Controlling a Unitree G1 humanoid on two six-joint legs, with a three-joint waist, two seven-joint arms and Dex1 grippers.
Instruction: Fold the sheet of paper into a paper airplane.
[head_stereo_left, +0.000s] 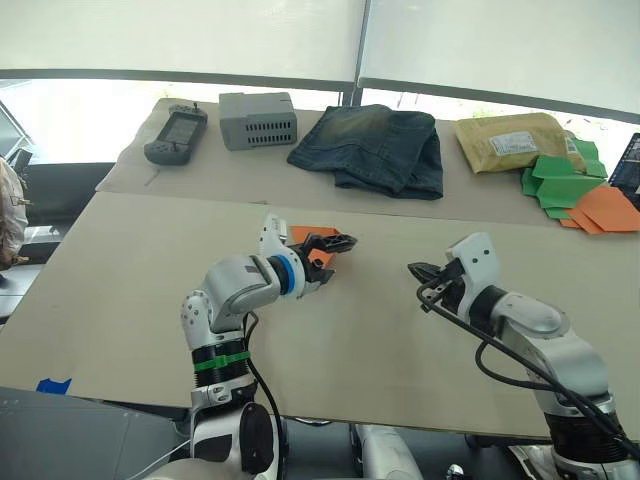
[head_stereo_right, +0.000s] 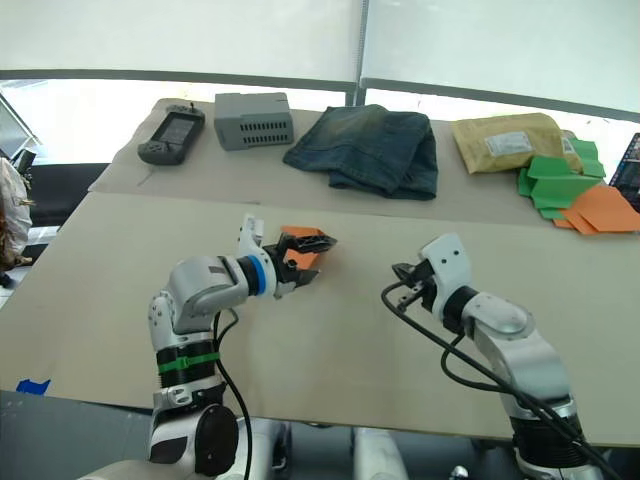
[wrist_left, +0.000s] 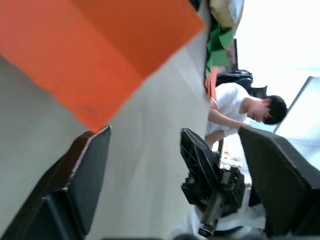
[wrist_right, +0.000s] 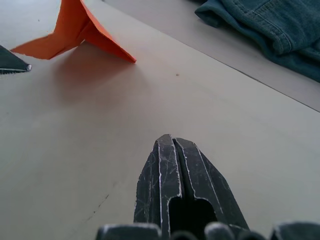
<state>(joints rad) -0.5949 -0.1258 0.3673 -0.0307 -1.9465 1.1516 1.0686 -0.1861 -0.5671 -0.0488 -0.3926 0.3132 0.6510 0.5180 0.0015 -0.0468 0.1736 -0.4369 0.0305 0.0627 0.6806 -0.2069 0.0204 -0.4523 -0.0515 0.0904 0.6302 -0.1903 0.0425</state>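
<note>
The broad tan board worktop carries everything here. At its far side lie folded dark blue denim jeans, a tan padded envelope, a pile of green paper shapes and a few loose orange sheets, all well apart from the work.

The left gripper has its fingers spread wide, both clear of the thin bright orange sheet of paper, which sits near the middle of the worktop, already creased into a pointed wedge. In the right wrist view the wedge stands partly lifted rather than flat, one flap tented upward. The right gripper, its fingers pressed together on nothing, hovers off to the side and apart from the paper.

The main risk is that the spread left fingers close on the raised flap at an angle and crumple it, or drag the light paper across the smooth board, since nothing pins it down. A skewed crease now would likely spoil the symmetry of the paper airplane. A second risk is the two grippers colliding if the right one moves in to help.
</note>
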